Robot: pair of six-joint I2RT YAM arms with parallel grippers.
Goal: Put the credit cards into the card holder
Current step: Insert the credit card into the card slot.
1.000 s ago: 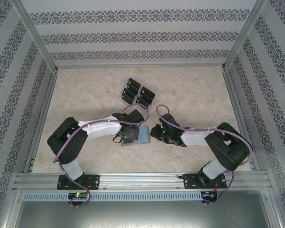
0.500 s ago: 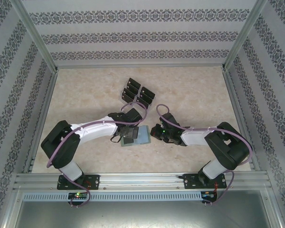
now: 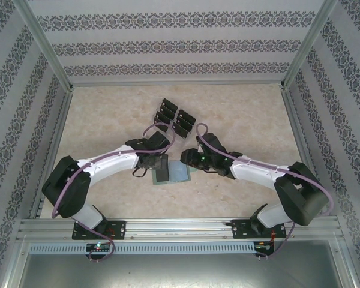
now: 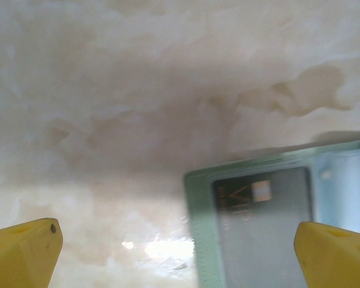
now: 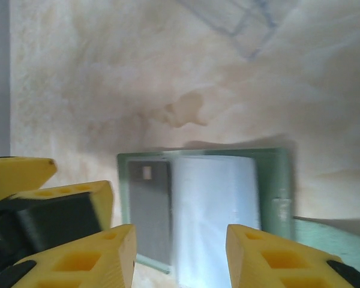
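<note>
The sage-green card holder (image 3: 179, 174) lies open on the marble table, pale grey inside (image 5: 213, 210), its tab (image 5: 282, 206) to the right. One black credit card (image 4: 263, 225) with a small white mark sits in its left half (image 5: 149, 207). More black cards stand in the clear tiered rack (image 3: 174, 117) farther back. My left gripper (image 4: 180, 258) is open and holds nothing; the holder's left edge lies near its right finger. My right gripper (image 5: 180, 255) is open and hovers over the holder's far right corner, apart from it. In the top view both grippers (image 3: 150, 165) (image 3: 187, 161) flank the holder.
Aluminium frame rails (image 3: 180, 227) run along the near edge and patterned walls (image 3: 180, 42) close in the other sides. The left gripper's yellow fingers (image 5: 66, 198) show at the left of the right wrist view, close to my right gripper.
The left gripper has risen a little at the card holder's left edge. The right gripper has moved left and farther out, up to the holder's right side. The black card stays in the holder.
</note>
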